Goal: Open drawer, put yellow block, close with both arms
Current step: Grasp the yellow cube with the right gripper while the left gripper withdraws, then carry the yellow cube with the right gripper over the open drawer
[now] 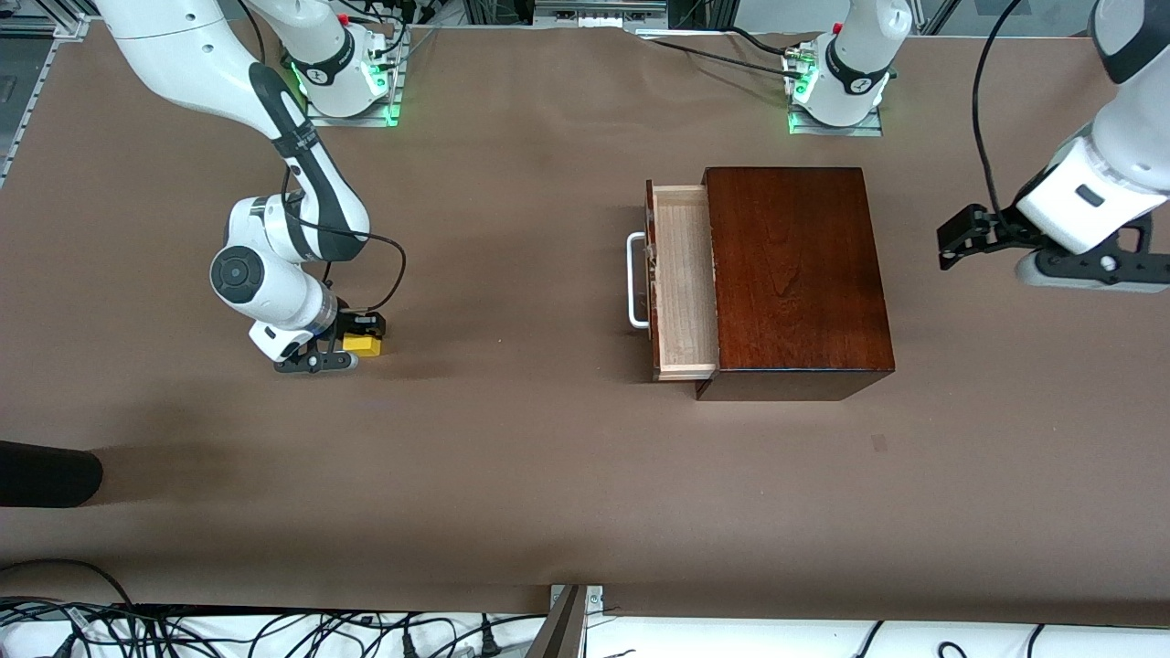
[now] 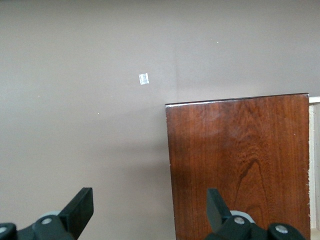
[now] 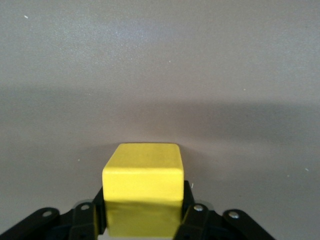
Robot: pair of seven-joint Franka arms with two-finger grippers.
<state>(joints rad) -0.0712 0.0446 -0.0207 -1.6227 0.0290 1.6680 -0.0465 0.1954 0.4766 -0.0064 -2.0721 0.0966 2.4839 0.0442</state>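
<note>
A brown bench (image 1: 512,457) carries everything, with both arm bases fixed along its edge farthest from the front camera; toward the left arm's end stands a dark mahogany box (image 1: 795,274), and its drawer (image 1: 681,283) is pulled out toward the right arm's end, showing a pale wood tray and a white bar handle (image 1: 635,279); the tray looks bare inside as far as the front view shows; the yellow block (image 1: 363,344) sits on the bench toward the right arm's end, well apart from the drawer and a little nearer the front camera than the handle; the right tool (image 3: 142,212) is low at the bench with its fingers (image 3: 92,217) closed against two sides of the block, gripping it; the left tool (image 2: 150,210) hangs above the bench at the left arm's end, partly over the box's edge, its fingers (image 2: 80,207) spread wide and holding nothing; a small pale mark (image 2: 144,78) shows on the bench surface near the box.
</note>
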